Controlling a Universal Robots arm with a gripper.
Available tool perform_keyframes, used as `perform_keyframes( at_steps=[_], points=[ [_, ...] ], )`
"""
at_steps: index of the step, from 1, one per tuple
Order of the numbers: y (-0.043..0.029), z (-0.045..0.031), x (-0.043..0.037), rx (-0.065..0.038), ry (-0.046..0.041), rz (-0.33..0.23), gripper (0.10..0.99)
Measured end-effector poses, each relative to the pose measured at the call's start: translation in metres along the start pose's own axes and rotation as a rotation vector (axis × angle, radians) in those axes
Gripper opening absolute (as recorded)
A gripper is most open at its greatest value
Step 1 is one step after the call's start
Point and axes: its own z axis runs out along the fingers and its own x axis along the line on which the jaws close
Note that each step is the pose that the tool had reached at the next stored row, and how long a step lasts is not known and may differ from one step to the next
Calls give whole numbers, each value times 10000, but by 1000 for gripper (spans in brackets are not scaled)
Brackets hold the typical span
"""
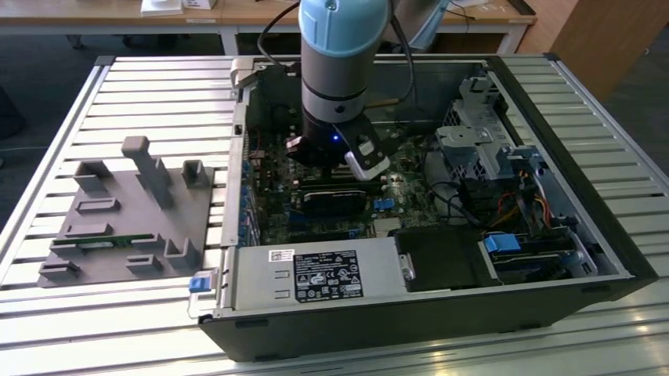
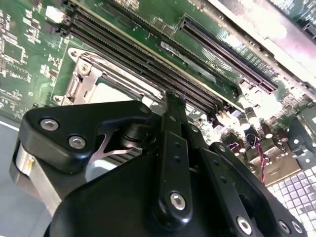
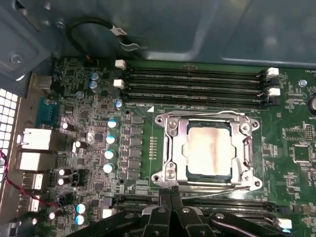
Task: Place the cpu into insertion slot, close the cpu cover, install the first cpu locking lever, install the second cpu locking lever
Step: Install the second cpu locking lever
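**CPU seated under the closed cover, claw at the socket edge**

CPU [image 3: 207, 149], a square chip with a pale silvery top, lies in the insertion slot [image 3: 170, 148] just ahead of the claw [image 3: 170, 193], framed by the silver cpu cover [image 3: 243, 129] lying flat around it. The claw's black fingers [image 3: 164, 200] are clenched together, tips at the socket's near edge beside a thin wire lever [image 3: 217, 189]; whether they pinch it I cannot tell. A green motherboard [image 3: 291, 148] carries long black memory slots [image 3: 192, 84] beyond the socket. The open computer case [image 1: 565, 290] rests on a slatted metal table [image 1: 157, 94], with a grey fixture block [image 1: 131, 215] well off to the exterior view's left.
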Motion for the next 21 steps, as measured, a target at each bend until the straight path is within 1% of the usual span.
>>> perform_keyframes(
  at_steps=[3, 6, 11, 15, 21],
  points=[
    [-12, 21, 14, -186, -7, 1, 118],
    [-18, 43, 20, -313, -14, 1, 118],
    [-29, 77, 24, -422, -17, 0, 118],
    [-38, 105, 32, -483, -17, 0, 118],
    [-41, 125, 45, -667, -23, -7, 118]
  ],
)
